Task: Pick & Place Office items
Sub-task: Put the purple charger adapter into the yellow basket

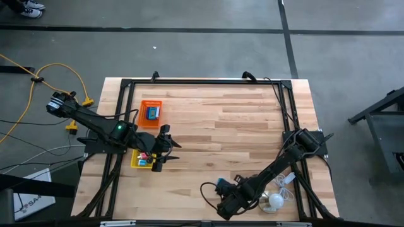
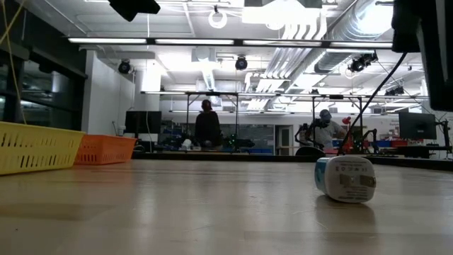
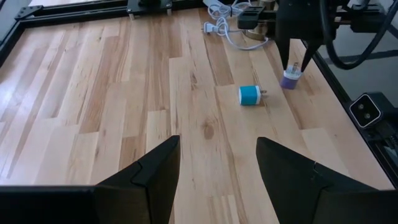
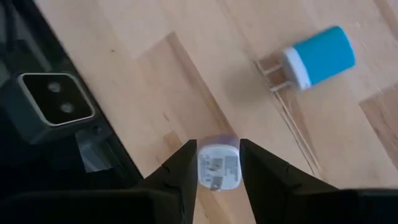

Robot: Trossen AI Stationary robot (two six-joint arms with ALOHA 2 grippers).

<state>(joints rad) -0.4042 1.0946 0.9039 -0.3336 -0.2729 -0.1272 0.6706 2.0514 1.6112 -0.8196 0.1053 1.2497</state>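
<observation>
Orange tray (image 1: 144, 117) with blue block (image 1: 153, 113); left gripper (image 1: 165, 150) jaws released, right gripper (image 4: 218, 163) jaws clenching purple charger (image 4: 218, 169).

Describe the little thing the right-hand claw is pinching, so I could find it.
Near the wooden table's front right edge, the right gripper clamps a small purple plug adapter. Its neighbour, a blue adapter, lies loose on its side beside it.
</observation>
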